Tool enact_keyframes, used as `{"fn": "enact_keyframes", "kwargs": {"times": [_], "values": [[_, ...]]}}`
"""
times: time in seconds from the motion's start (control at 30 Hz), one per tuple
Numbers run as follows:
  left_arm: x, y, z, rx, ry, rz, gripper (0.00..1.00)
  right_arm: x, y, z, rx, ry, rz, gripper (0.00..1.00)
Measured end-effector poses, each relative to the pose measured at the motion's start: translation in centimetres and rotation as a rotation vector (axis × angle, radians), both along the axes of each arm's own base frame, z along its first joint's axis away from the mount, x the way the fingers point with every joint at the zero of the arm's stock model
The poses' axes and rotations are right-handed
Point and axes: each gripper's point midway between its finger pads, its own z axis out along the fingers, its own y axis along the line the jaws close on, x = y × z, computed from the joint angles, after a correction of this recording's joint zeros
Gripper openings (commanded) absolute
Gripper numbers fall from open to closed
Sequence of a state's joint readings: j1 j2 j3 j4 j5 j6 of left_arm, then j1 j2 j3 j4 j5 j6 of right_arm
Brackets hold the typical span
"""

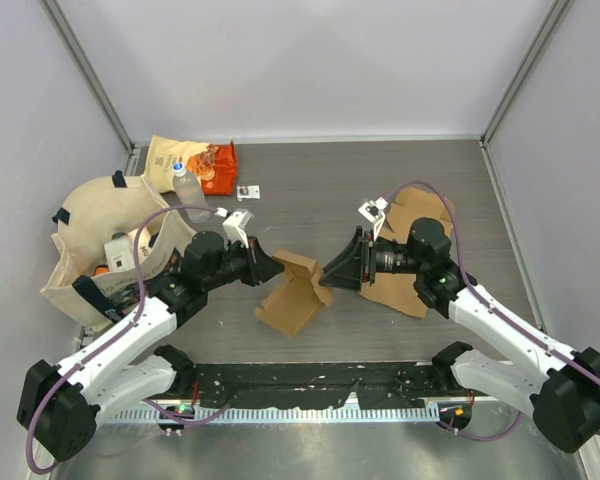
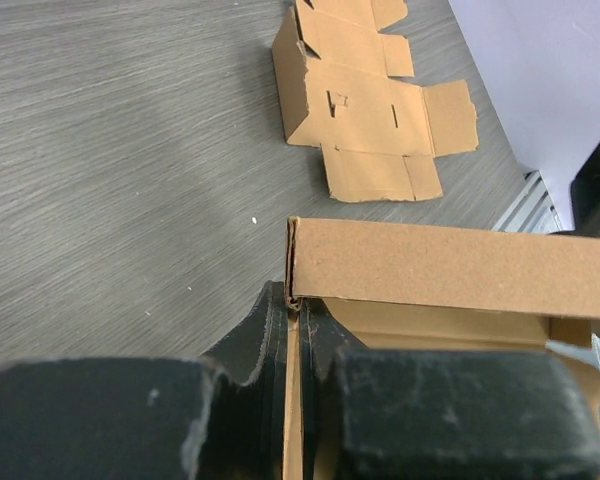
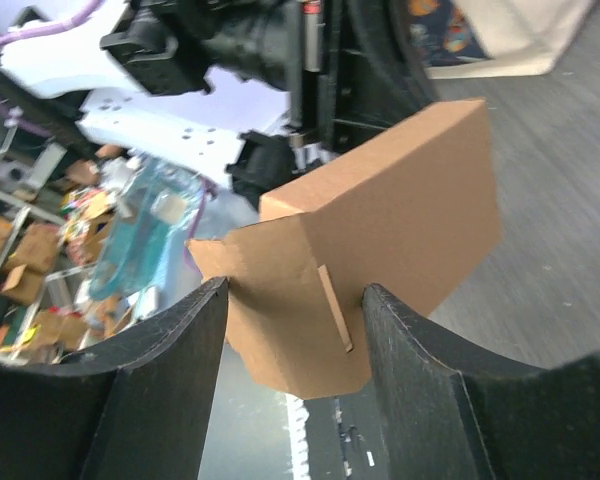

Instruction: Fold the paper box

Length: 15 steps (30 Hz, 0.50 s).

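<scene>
A brown cardboard box [image 1: 295, 290], partly folded, is held up over the table's middle between both arms. My left gripper [image 1: 270, 268] is shut on its left wall; in the left wrist view the pads [image 2: 270, 340] pinch the thin cardboard edge [image 2: 292, 400] below the box's top panel [image 2: 440, 265]. My right gripper [image 1: 327, 278] is open at the box's right end; in the right wrist view its fingers [image 3: 195, 320] straddle a box flap [image 3: 300, 310] with a slot. A flat unfolded box blank [image 1: 415, 215] lies under the right arm, and shows in the left wrist view [image 2: 370, 100].
A beige tote bag [image 1: 110, 245] with items lies at the left. An orange snack bag [image 1: 215, 165], a tan packet [image 1: 165, 160] and a clear bottle [image 1: 187, 188] lie at the back left. A small white tag [image 1: 248, 191] lies nearby.
</scene>
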<state>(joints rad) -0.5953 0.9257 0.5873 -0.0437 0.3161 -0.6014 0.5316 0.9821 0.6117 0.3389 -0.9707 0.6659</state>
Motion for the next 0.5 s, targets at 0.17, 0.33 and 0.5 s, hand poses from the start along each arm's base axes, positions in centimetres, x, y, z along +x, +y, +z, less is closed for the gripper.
{"fn": "enact_keyframes", "kwargs": {"times": [0.17,0.33,0.5], "values": [[0.6,0.5,-0.2,0.018,-0.005,0.044,0.00,1.9,0.2,-1.5,-0.066,-0.016,-0.149,0.58],[1.3,1.8,-0.4,0.053,-0.013,0.115,0.00,3.1,0.7,-1.7,-0.119,-0.072,-0.271,0.54],[2.0,3.2,0.4,0.081,-0.036,0.199,0.00,3.8,1.5,-1.5,-0.162,-0.135,-0.359,0.49]]}}
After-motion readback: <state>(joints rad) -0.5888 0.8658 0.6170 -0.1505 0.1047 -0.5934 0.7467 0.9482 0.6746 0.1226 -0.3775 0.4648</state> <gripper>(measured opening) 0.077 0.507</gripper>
